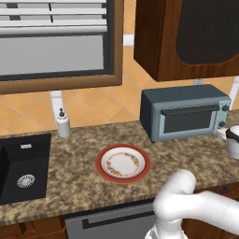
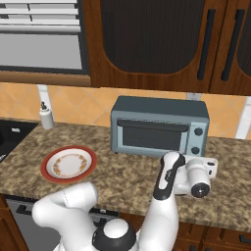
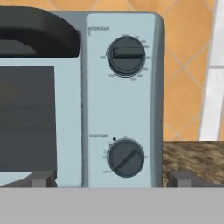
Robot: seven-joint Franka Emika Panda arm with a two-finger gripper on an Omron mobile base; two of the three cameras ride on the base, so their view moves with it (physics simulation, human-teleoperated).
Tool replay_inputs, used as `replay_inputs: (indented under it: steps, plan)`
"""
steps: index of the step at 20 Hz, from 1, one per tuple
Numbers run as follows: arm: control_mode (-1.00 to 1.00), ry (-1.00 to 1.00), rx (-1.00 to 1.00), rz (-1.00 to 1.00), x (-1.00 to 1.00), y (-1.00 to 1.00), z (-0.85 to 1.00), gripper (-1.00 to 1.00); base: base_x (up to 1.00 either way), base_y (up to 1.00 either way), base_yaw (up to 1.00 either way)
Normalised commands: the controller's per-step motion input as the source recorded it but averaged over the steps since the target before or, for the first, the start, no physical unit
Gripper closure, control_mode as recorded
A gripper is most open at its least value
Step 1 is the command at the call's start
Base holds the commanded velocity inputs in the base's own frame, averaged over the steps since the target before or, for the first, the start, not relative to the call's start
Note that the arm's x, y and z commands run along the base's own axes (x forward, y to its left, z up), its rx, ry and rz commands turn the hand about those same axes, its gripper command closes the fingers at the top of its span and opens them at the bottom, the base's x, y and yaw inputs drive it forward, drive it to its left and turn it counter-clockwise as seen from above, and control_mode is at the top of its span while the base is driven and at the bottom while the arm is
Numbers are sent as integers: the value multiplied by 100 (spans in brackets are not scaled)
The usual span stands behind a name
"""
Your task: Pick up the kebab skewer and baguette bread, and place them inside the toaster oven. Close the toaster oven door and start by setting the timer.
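Note:
The blue-grey toaster oven [image 1: 186, 100] [image 2: 157, 105] stands on the counter against the tiled wall. The toaster oven door [image 1: 189, 119] [image 2: 152, 137] [image 3: 26, 118] is shut, its bar handle [image 3: 35, 30] across the top. My gripper [image 1: 228, 135] [image 2: 208, 164] [image 3: 113, 179] is open and hovers close in front of the oven's right-hand panel. It sits level with the lower knob [image 3: 126, 158], whose pointer is slanted; the upper knob [image 3: 127, 56] sits above it. Nothing is between the fingertips [image 3: 43, 178]. The kebab skewer and baguette bread are hidden from view.
A red-rimmed plate [image 1: 100, 164] [image 2: 45, 167] lies bare on the granite counter left of the oven. A black sink [image 1: 23, 163] is at the far left, with a soap dispenser [image 1: 63, 123] [image 2: 46, 116] behind it. Dark wooden cabinets [image 2: 147, 44] hang above the oven.

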Motion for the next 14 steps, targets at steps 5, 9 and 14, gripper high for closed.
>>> replay_inputs:
  steps: [5,9,14]
  plan:
    - [-100,0,3,0,37,-20,0,-100,0,0,0]
    - [-100,0,0,0,13,-6,0,-100,0,0,0]
    - [-100,0,0,0,0,0,-5,-100,0,0,0]
